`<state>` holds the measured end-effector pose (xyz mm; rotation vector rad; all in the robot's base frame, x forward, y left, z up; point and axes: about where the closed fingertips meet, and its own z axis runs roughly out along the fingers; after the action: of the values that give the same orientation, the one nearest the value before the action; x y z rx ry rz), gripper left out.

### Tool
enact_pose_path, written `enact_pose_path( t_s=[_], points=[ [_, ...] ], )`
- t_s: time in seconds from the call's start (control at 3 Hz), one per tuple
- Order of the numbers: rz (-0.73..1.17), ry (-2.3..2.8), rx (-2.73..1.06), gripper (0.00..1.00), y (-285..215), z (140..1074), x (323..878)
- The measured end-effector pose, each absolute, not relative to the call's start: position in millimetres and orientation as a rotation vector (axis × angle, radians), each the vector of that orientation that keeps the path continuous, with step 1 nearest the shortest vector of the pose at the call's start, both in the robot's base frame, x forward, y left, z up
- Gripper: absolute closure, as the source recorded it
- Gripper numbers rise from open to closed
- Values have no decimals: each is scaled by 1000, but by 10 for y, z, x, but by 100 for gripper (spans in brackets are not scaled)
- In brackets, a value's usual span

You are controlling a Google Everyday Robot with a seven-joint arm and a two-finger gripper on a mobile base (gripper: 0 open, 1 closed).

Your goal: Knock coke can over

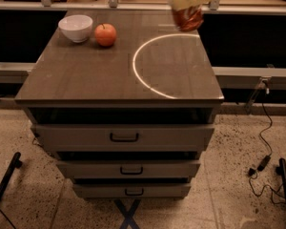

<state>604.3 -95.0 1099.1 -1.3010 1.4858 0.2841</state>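
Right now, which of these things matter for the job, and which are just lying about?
Job: coke can, up at the back right of the tabletop; gripper, jaws shut on it.
Lying about: white bowl and apple, back left; drawers below.
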Motion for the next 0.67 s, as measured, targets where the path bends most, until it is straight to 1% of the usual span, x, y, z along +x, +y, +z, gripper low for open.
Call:
enact_pose_path(
  t_s=[0.33,0.67],
  points=[
    [191,1706,-1379,100,-1051,10872,6179],
    [101,1982,-1453,100,-1178,10284,6475]
  ],
)
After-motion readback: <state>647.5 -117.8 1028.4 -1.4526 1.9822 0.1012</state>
